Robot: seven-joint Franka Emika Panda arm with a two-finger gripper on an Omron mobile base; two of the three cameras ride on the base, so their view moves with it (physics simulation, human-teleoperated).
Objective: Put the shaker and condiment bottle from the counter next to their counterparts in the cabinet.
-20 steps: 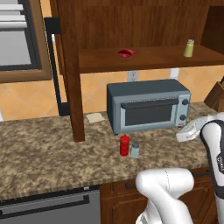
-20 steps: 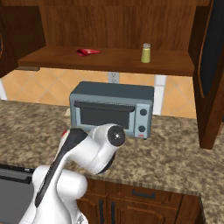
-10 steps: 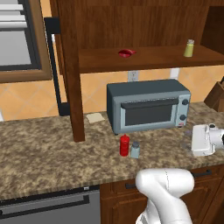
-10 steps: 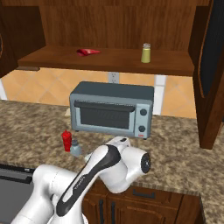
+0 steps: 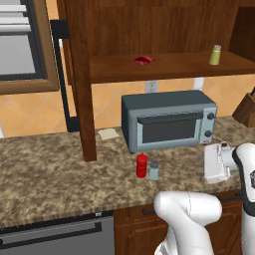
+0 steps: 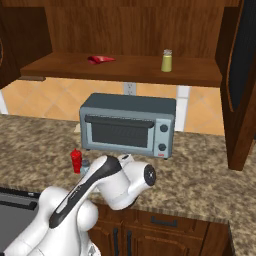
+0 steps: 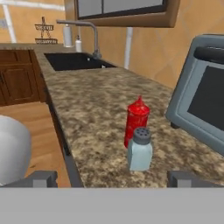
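Left base view: the red condiment bottle (image 5: 142, 165) and the blue-grey shaker (image 5: 154, 171) stand upright and just beside each other on the granite bench (image 5: 55, 174), in front of the grey toaster oven (image 5: 169, 119). On the cabinet (image 5: 84, 79) shelf sit a flattish red item (image 5: 144, 61) and a yellow-green shaker (image 5: 215, 55).

Right base view: the bottle (image 6: 76, 160) shows left of the arm.

Hand view: the pincer (image 7: 111, 178) hangs released, its tips wide apart, facing the shaker (image 7: 140, 149) with the bottle (image 7: 136, 119) just behind it.
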